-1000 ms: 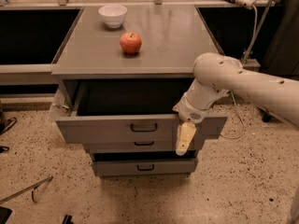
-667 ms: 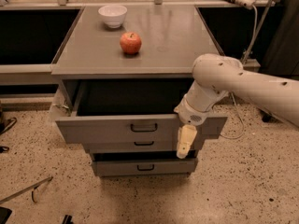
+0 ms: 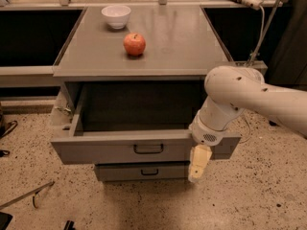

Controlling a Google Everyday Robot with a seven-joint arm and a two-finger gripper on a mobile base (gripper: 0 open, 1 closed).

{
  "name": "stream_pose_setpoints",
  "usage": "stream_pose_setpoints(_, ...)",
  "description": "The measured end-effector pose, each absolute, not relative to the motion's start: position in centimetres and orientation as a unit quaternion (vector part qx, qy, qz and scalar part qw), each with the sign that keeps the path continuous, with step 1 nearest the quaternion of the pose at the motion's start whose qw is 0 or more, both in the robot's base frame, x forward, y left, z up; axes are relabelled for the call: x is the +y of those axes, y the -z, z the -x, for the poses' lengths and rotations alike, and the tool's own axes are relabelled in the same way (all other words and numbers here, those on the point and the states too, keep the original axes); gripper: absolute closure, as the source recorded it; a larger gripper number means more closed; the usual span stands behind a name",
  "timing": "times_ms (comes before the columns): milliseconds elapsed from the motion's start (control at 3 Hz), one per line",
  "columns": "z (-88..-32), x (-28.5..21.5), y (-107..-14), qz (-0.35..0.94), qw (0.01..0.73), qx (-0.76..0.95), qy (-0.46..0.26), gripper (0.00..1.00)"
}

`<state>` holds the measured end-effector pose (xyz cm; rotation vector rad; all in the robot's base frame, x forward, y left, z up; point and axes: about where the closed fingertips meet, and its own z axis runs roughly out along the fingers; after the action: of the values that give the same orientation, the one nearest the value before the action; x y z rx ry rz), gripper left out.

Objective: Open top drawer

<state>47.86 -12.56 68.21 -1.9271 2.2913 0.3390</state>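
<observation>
Pointing downward, the tool (image 3: 198,163) is hanging just in front of the right end of the top drawer (image 3: 105,151); whether it is apart or together I cannot tell. That drawer is standing far out toward the near side of the desk (image 3: 182,47), which is carrying an apple (image 3: 135,44) and, farther back, a bowl (image 3: 116,16).

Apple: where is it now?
Camera view: apple sits on the cabinet top, left of centre, front-right of the bowl. The tool hangs at the right front of the open top drawer.
</observation>
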Motion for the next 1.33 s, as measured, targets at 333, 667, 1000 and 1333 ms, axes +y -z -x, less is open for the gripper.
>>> stream_pose_setpoints(333, -47.9, -12.6, -68.2, 0.638, 0.064, 0.759, -0.112, 0.00)
stream_pose_setpoints(667, -47.1, -12.2, -67.2, 0.640, 0.059, 0.756, -0.127, 0.00)
stream_pose_setpoints(1000, -45.5, -12.2, -66.6, 0.642, 0.048, 0.751, -0.147, 0.00)
stream_pose_setpoints(1333, -45.5, -12.2, -66.8, 0.642, 0.048, 0.751, -0.147, 0.00)
